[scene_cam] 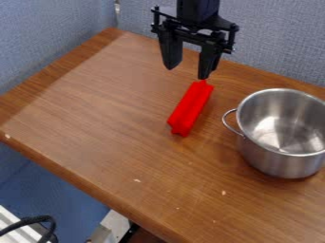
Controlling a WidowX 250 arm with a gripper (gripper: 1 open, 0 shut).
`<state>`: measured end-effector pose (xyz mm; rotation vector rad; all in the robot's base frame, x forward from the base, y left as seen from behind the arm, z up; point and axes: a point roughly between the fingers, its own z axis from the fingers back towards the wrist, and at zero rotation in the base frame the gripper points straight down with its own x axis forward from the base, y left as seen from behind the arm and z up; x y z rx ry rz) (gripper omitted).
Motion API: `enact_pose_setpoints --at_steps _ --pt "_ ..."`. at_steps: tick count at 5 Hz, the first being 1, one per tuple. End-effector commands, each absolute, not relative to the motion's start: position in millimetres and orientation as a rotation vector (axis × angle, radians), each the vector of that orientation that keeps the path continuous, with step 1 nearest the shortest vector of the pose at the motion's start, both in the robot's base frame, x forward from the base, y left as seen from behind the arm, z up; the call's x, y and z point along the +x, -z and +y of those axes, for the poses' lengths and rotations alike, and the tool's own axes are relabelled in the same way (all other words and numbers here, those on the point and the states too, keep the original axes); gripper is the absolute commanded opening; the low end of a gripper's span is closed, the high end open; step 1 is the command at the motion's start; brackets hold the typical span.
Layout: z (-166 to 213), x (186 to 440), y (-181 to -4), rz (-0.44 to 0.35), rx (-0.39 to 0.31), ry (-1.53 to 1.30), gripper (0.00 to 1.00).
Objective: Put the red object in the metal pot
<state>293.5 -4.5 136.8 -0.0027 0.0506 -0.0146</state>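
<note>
Just beyond the red object's (191, 106) far end hang the fingers (188, 66), parted and empty. Its long axis runs near-left to far-right, left of the metal pot (280, 131).

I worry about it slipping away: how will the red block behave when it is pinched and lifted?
The red block looks rigid with flat sides, so it should neither bend nor roll on the table. Its smooth faces may be a bit slippery. It is long, so a pinch near one end could let it tilt; the tool hovers near its far end.
</note>
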Motion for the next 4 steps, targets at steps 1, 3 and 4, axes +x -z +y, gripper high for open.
enact_pose_setpoints --at_steps 1,3,4 --pt "-5 294 -127.6 0.07 -0.002 0.013 1.0" --pt "-5 302 -103.4 0.067 0.033 0.005 1.0" --pt "-4 307 -90.8 0.058 0.059 0.005 1.0"
